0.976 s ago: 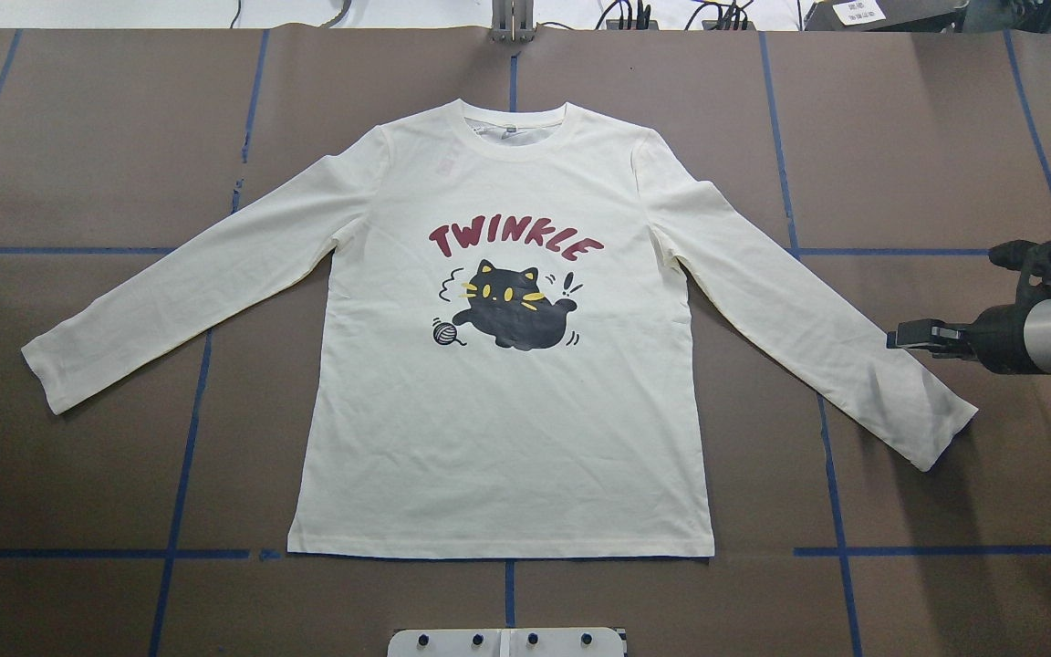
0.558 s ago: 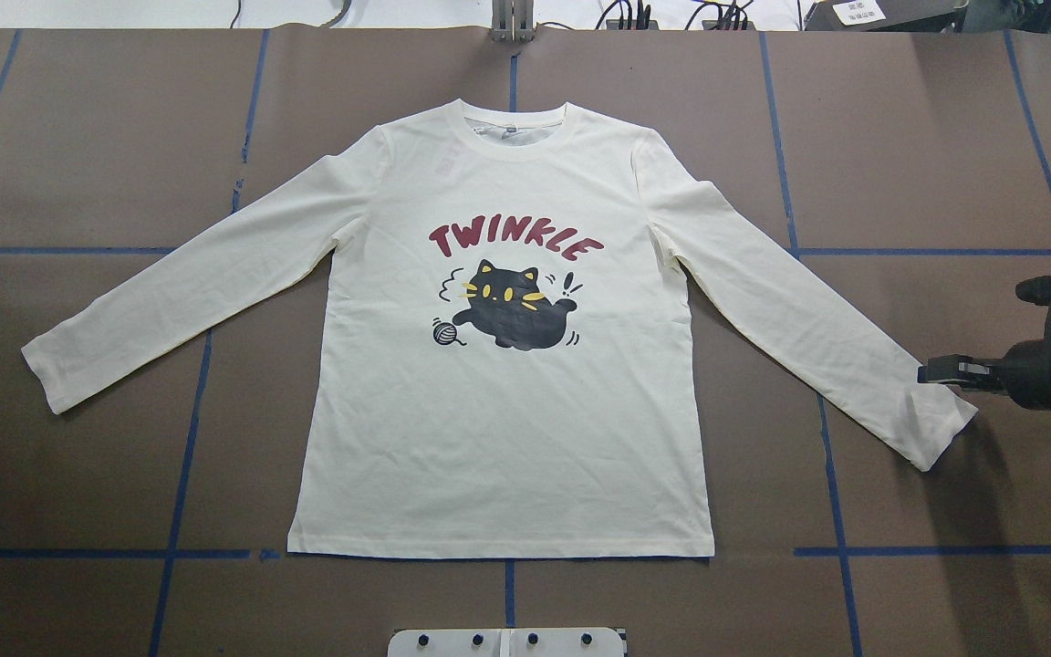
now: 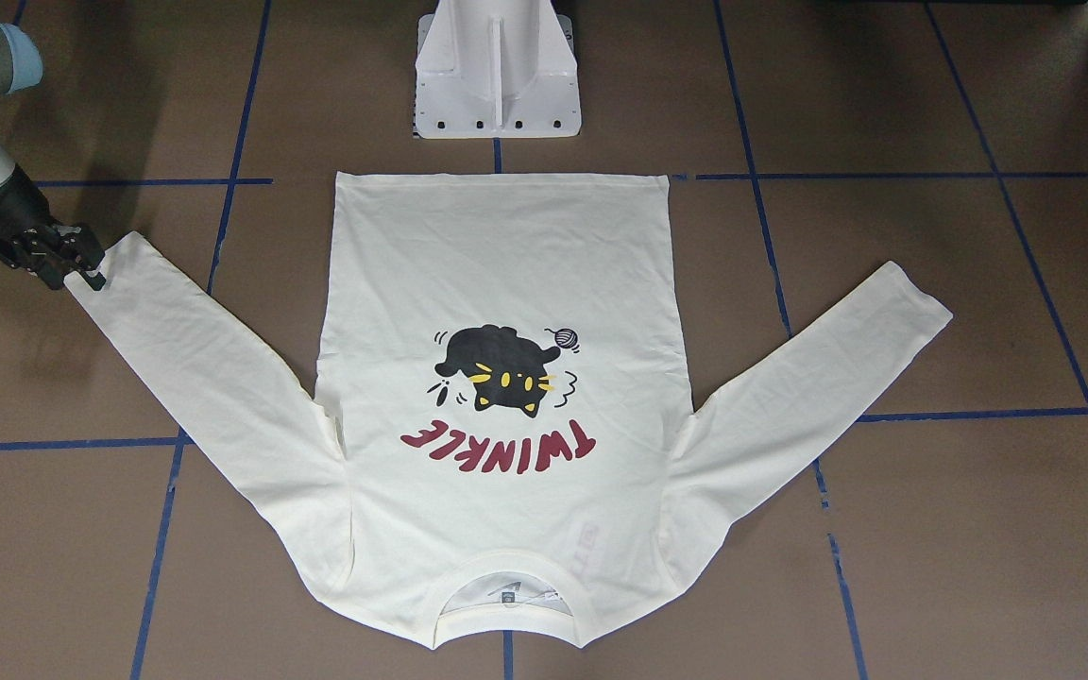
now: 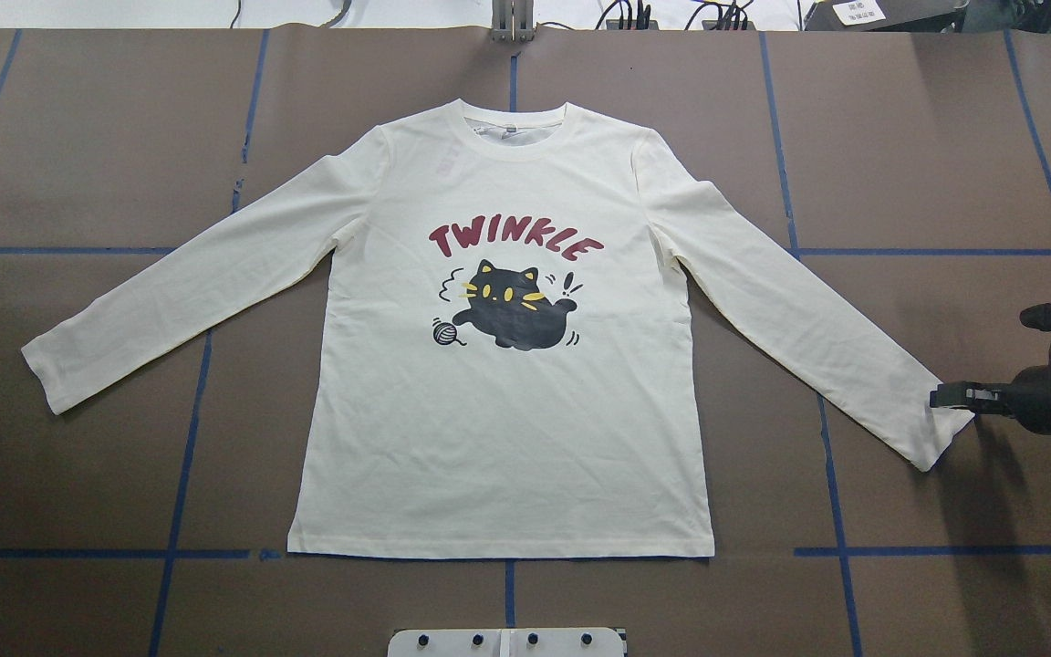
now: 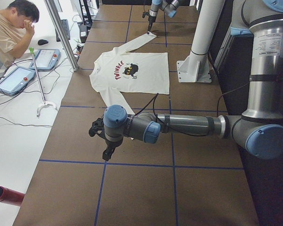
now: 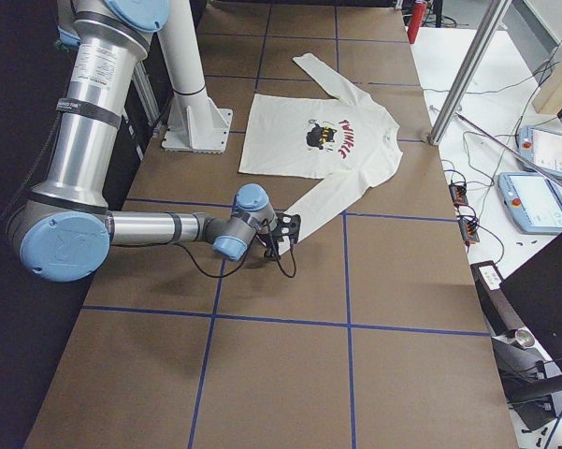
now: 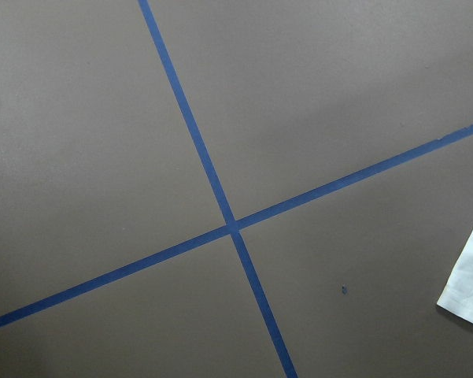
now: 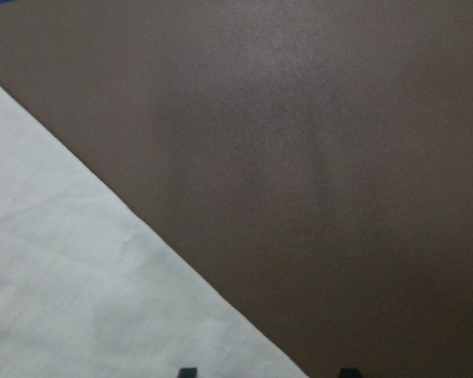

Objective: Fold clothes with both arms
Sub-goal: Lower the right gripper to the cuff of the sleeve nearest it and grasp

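At the centre of the overhead view, a cream-white long-sleeved T-shirt with a black cat print [image 4: 498,438] lies flat, print up, on the brown blue-taped table [image 4: 78,474]. At mid-right, the black two-finger right gripper [image 4: 938,398] meets a sleeve cuff, jaws apart. The black left gripper [image 5: 107,154] hangs clear of the shirt; I cannot tell whether it is parted.

Brown table [image 4: 78,137] gridded with blue tape [image 4: 838,520] — a white pedestal [image 3: 497,66] on its robot-side edge. Beyond one end: a person [image 5: 9,35], two pendants [image 5: 15,80], a red tube [image 5: 7,195].

White pedestal [image 3: 497,71] stands close to the T-shirt [image 3: 506,264].
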Action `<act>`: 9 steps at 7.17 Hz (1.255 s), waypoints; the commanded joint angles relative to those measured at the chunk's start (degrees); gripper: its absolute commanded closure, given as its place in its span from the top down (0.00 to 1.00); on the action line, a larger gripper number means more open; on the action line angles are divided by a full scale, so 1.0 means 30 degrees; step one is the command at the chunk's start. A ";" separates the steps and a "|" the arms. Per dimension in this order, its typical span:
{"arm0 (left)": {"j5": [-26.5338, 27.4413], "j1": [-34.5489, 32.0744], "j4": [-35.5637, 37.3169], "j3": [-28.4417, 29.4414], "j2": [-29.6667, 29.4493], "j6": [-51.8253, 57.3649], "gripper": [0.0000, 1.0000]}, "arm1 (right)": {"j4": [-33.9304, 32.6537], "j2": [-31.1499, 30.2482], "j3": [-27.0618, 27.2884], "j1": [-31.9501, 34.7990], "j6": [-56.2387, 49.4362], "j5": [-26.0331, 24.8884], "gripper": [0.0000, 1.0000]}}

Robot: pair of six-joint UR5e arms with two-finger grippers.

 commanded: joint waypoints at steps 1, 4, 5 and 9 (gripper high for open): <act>0.0000 -0.0027 0.0000 -0.0013 -0.0020 0.0009 1.00 | 0.0000 -0.0120 -0.0006 -0.0089 -0.0001 -0.0019 0.68; 0.0000 0.0002 0.0000 0.0016 -0.0020 0.0009 1.00 | 0.0029 -0.0033 0.0052 -0.0089 0.0289 -0.0019 0.30; 0.0000 0.0002 0.0000 0.0016 -0.0020 0.0009 1.00 | 0.0029 -0.0003 0.0081 -0.0089 0.0553 -0.0048 0.00; 0.0000 0.0002 0.0000 -0.0071 -0.0020 -0.0020 1.00 | -0.0406 0.0056 0.1596 0.0028 0.0878 0.0067 0.00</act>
